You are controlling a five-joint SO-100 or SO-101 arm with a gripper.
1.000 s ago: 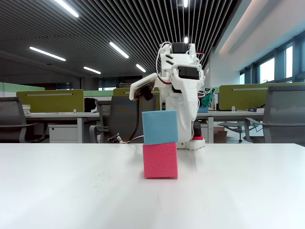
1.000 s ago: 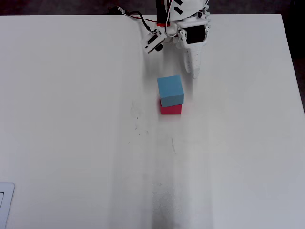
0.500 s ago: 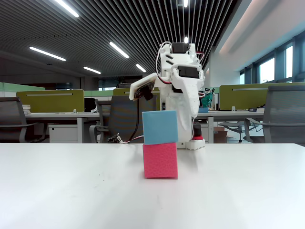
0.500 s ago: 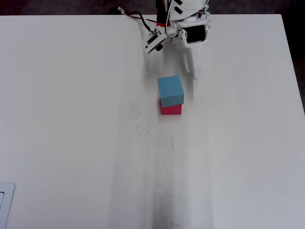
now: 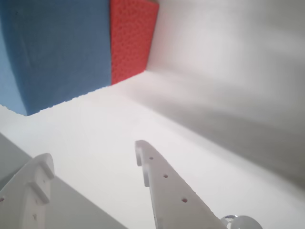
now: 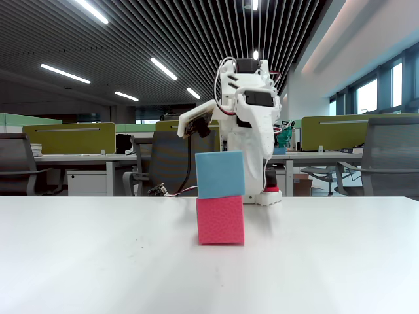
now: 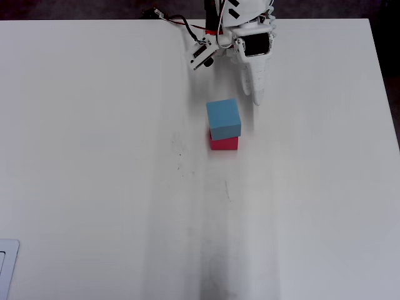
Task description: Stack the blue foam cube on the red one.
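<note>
**Claw parted and empty, blue resting on red**

My claw is spread apart with nothing between its fingers; in the wrist view I see only bare table in the gap. I judge it released so the stack carries itself.

The blue foam cube sits on top of the red one, face to face. In the fixed view the blue overhangs a little to the left, so the stack is not perfectly square, yet it stands level. From overhead, the blue foam cube hides most of the red one, leaving only a strip visible.

The pair stands toward the table's far edge, where my base is, roughly midway between the left and right edges. My arm is folded back near that far edge, close to the stack but not touching it. The stacking looks finished to me.
</note>
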